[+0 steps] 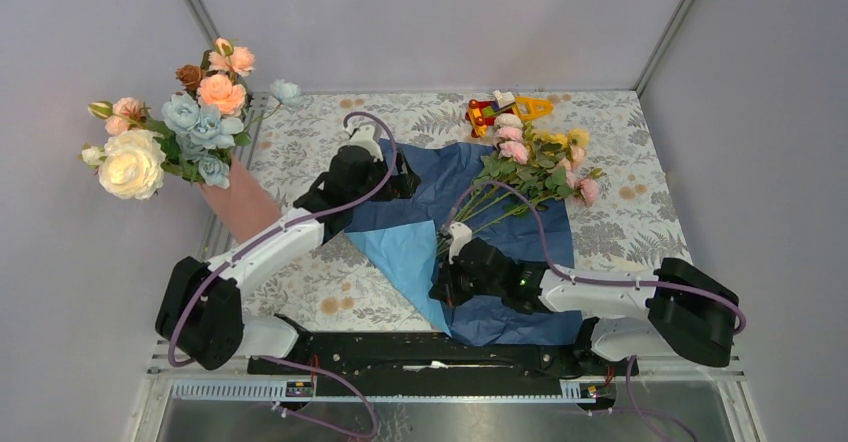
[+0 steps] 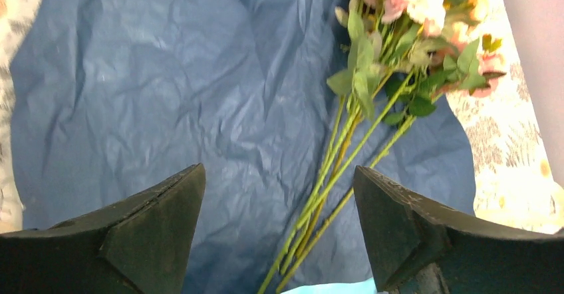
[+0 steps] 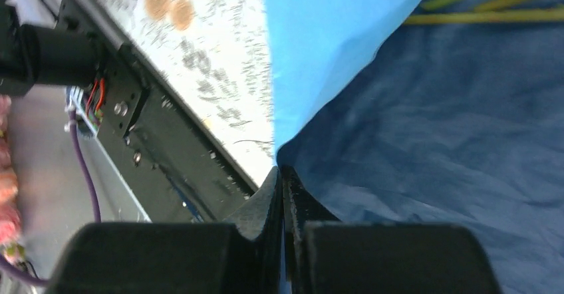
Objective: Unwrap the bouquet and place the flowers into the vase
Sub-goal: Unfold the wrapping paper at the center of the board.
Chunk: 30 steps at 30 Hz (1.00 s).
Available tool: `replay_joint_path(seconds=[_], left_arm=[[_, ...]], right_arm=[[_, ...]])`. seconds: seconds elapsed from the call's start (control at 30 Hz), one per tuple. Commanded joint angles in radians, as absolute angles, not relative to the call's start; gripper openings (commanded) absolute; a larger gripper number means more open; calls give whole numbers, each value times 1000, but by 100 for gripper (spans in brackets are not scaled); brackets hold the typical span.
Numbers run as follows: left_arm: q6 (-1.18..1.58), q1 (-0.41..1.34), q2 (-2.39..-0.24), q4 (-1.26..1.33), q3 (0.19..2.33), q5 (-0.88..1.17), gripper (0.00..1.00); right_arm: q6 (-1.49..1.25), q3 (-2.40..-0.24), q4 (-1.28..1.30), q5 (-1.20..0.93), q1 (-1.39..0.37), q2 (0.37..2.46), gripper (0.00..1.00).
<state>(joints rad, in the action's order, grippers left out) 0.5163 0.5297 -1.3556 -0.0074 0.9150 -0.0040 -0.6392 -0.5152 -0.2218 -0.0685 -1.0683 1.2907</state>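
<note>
The bouquet's blue paper [image 1: 505,222] lies spread open on the table, navy side up, with a light-blue flap [image 1: 410,247] folded over. The flowers [image 1: 540,157] lie on it, heads far right, thin green stems [image 2: 332,167] running toward the near left. My left gripper [image 1: 395,177] hovers open over the paper's far-left part [image 2: 166,94]; the stems show between its fingers, untouched. My right gripper [image 3: 282,171] is shut on the paper's near edge [image 3: 452,121], where light blue meets navy. The salmon-pink vase [image 1: 240,205] stands at the left.
Large peach, dusty-blue and cream blooms [image 1: 170,132] fill the vase's mouth. A red-and-yellow toy [image 1: 500,110] lies at the far edge behind the flower heads. The black base rail [image 3: 153,154] runs along the near table edge, close to my right gripper.
</note>
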Motion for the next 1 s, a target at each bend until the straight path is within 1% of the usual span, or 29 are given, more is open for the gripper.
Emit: replay_joint_path(seconds=[0.0, 0.27, 0.4, 0.5, 0.7, 0.77, 0.9, 0.97], left_arm=[[564, 535, -1252, -24, 819, 56, 88], [583, 545, -1151, -42, 665, 109, 88], [589, 577, -1114, -41, 605, 116, 88], [615, 617, -1057, -39, 546, 98, 88], [692, 718, -916, -53, 445, 27, 88], [720, 751, -885, -57, 426, 9, 88], [760, 820, -858, -72, 406, -44, 88], [773, 849, -861, -75, 401, -55, 88]], right_arm=[[-500, -612, -219, -8, -1174, 1324, 0], [-453, -704, -216, 154, -1338, 1431, 0], [-463, -718, -222, 162, -1375, 1455, 9], [-472, -707, -215, 183, -1393, 1436, 17], [-497, -652, -176, 236, -1401, 1299, 37], [-516, -626, -167, 267, -1401, 1244, 45], [-606, -576, -145, 397, -1400, 1152, 59], [-643, -572, -114, 443, -1400, 1145, 62]])
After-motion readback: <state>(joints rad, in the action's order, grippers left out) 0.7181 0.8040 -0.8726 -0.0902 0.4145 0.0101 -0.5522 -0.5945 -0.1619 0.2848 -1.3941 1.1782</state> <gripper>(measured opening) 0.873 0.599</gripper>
